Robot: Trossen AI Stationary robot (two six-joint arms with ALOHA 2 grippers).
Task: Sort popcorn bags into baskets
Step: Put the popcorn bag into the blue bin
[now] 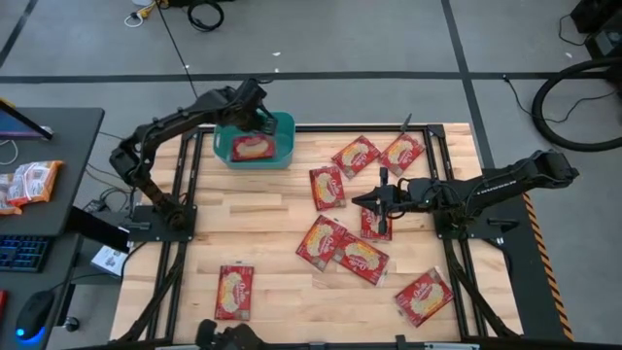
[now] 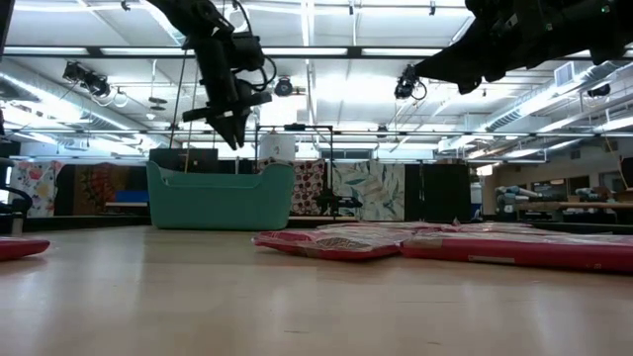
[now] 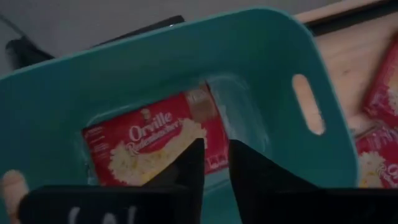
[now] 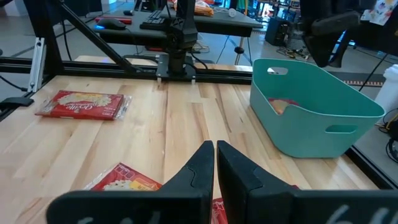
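Several red popcorn bags (image 1: 361, 258) lie flat across the middle and right of the wooden table, and one lies alone near the front edge (image 1: 234, 292). One more bag (image 3: 155, 143) rests flat on the floor of the teal basket (image 1: 282, 156) at the table's far left. My left gripper (image 1: 260, 117) hangs just above the basket, fingers pointing down, a little open and empty (image 3: 216, 163). My right gripper (image 1: 374, 202) is raised over the bags at centre right. It is shut and holds nothing (image 4: 215, 152).
A dark desk (image 1: 68, 126) left of the table carries orange-and-white packets (image 1: 29, 183), a keyboard and a mouse. Black frame rails (image 1: 185, 194) run along both table sides. Bare wood (image 1: 243, 219) lies between the basket and the lone front bag.
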